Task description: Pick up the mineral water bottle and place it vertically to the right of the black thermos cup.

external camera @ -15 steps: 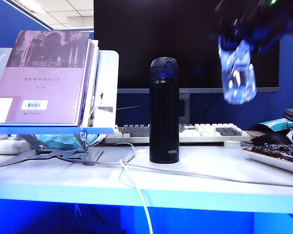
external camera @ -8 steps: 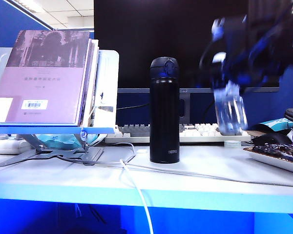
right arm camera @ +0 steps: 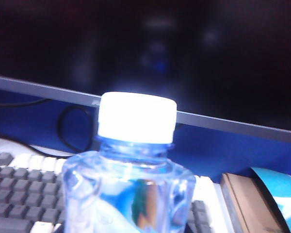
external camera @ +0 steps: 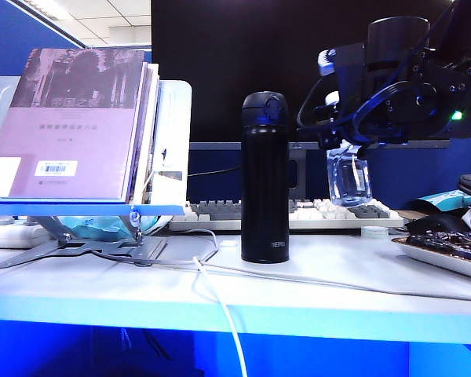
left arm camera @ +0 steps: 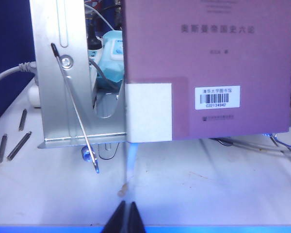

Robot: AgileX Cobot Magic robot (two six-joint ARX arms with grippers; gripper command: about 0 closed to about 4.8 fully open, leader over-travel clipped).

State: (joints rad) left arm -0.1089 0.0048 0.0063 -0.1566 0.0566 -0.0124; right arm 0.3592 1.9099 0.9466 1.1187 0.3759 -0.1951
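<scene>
The black thermos cup [external camera: 264, 177] stands upright mid-desk, in front of the keyboard. To its right hangs the mineral water bottle [external camera: 349, 179], clear plastic, roughly upright and held off the desk above the keyboard, with my right gripper [external camera: 352, 146] shut on its upper part. The right wrist view shows the mineral water bottle [right arm camera: 131, 187] close up, white cap [right arm camera: 137, 117] upward; the fingers are hidden there. My left gripper [left arm camera: 127, 214] is shut and empty, low over the white desk before a book stand.
A book stand with purple books [external camera: 78, 126] fills the left side. A keyboard [external camera: 314, 212] and dark monitor [external camera: 298, 63] lie behind the thermos. A white cable [external camera: 220, 306] runs over the front edge. A tray [external camera: 447, 253] sits at the right.
My right arm came down and leftward with the bottle, from high at the upper right and tilted to lower and roughly upright beside the thermos. The left gripper stayed still.
</scene>
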